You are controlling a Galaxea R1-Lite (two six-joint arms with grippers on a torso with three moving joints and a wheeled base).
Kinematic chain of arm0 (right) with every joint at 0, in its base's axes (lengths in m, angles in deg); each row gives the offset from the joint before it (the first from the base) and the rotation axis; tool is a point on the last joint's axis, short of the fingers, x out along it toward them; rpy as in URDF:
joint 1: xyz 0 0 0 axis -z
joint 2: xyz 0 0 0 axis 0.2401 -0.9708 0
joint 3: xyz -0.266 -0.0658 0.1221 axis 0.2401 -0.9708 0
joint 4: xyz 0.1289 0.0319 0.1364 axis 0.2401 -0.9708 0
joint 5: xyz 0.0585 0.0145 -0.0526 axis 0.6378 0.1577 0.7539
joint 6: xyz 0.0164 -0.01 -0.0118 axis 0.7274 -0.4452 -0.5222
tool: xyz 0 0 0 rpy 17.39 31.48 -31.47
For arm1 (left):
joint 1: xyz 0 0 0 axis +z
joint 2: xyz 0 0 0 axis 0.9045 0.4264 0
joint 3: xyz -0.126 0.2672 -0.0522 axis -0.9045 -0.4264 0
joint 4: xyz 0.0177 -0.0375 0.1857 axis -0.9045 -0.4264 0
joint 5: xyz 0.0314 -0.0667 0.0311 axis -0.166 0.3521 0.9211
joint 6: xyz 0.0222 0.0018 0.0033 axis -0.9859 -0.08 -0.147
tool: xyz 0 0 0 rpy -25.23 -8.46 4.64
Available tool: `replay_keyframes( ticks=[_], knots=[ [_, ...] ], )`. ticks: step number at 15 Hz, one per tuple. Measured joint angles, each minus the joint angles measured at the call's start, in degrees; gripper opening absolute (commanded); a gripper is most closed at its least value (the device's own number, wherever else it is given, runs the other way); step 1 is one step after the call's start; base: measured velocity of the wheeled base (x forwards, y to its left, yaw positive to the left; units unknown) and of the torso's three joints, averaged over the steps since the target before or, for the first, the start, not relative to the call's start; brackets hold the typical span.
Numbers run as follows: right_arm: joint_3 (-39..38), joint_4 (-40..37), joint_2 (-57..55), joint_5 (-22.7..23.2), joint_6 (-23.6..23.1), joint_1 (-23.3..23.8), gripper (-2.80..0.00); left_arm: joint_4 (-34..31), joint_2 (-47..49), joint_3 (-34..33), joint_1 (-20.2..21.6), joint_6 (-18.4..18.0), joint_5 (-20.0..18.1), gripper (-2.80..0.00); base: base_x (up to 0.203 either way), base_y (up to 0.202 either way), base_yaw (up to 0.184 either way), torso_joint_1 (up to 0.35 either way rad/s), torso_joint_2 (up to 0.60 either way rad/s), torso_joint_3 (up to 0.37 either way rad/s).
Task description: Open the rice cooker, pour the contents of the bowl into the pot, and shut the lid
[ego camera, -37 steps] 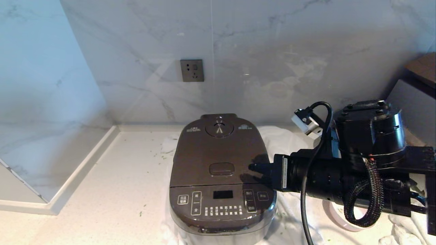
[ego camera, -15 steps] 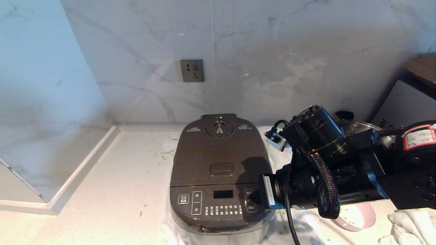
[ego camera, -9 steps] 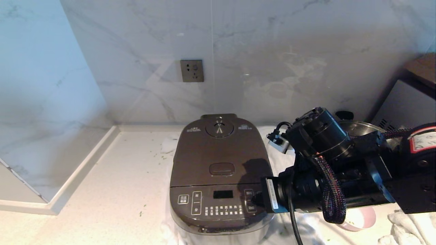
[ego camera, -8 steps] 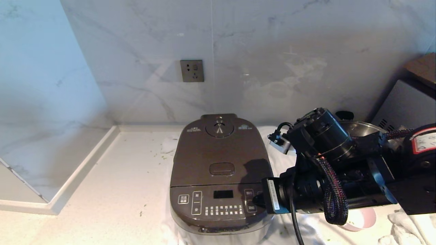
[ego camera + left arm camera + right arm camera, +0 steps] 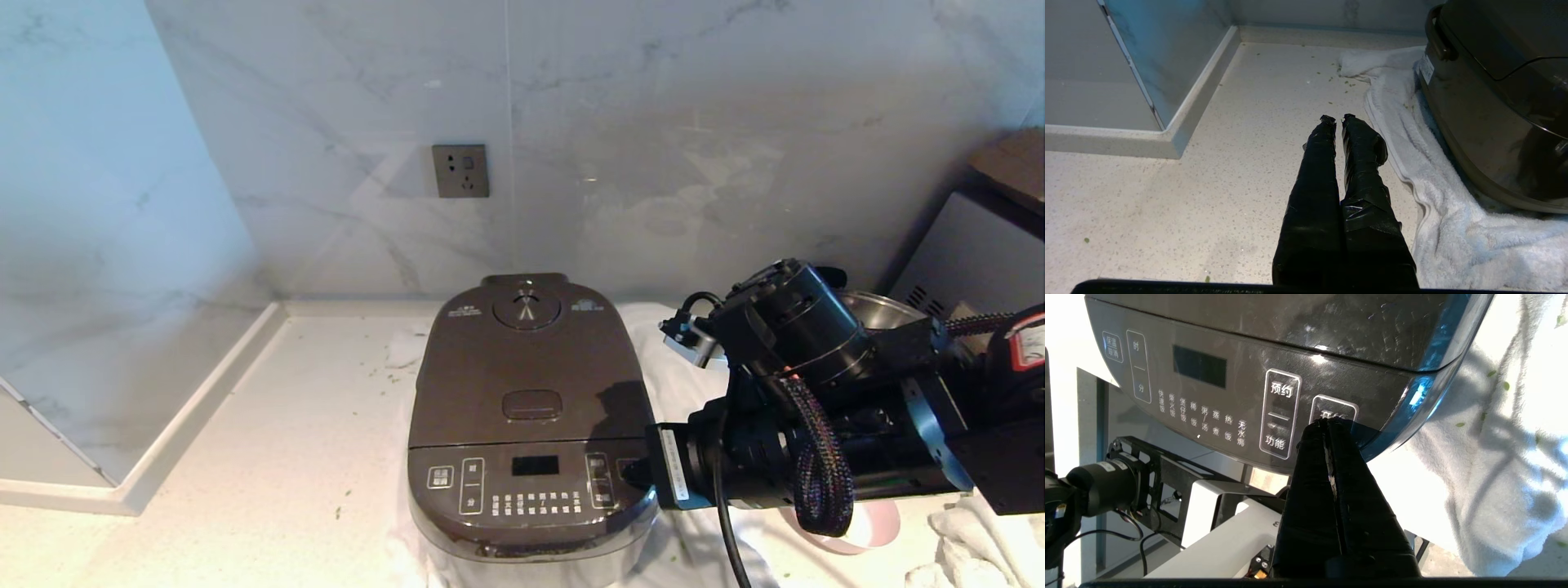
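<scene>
Speckled pale stone tabletop (image 5: 269,457), green flecks scattered; left end effector (image 5: 1336,119) pressed together, low over it; white towel (image 5: 1412,171) under rice cooker (image 5: 531,425), lid (image 5: 526,371) down; right end effector (image 5: 1327,422) pressed together, tips at front-panel button (image 5: 1333,412); marble wall (image 5: 653,122) behind, socket (image 5: 460,170).

Speckled counter (image 5: 310,425) w/ white towel (image 5: 1453,228), green bits (image 5: 1349,83) scattered.
</scene>
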Motion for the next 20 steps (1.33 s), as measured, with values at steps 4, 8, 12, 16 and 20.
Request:
replay_keyframes(
  ticks=[4, 8, 12, 16, 20],
  knots=[
    [-0.3, 1.2, -0.4, 2.1, -0.2, 0.4, -2.8, 0.0, 0.0, 0.0, 0.0, 0.0, 0.0, -2.8, 0.0, 0.0, 0.0, 0.0, 0.0, 0.0],
    [-1.5, 2.0, -0.6, 3.1, 0.0, 0.4, -2.8, 0.0, 0.0, 0.0, 0.0, 0.0, 0.0, -2.8, 0.0, 0.0, 0.0, 0.0, 0.0, 0.0],
    [-0.2, 1.5, 0.8, 2.2, -0.2, 0.5, -2.8, 0.0, 0.0, 0.0, 0.0, 0.0, 0.0, -2.8, 0.0, 0.0, 0.0, 0.0, 0.0, 0.0],
    [3.0, 1.5, 7.3, -2.1, -2.1, 0.2, -2.8, 0.0, 0.0, 0.0, 0.0, 0.1, 0.0, -2.8, 0.0, 0.0, 0.0, 0.0, 0.0, 0.0],
    [1.8, 1.6, 18.2, -8.3, -4.5, -0.4, -2.8, 0.0, 0.0, 0.0, 0.0, 0.0, 0.0, -2.8, 0.0, 0.0, 0.0, 0.0, 0.0, 0.0]
  ],
)
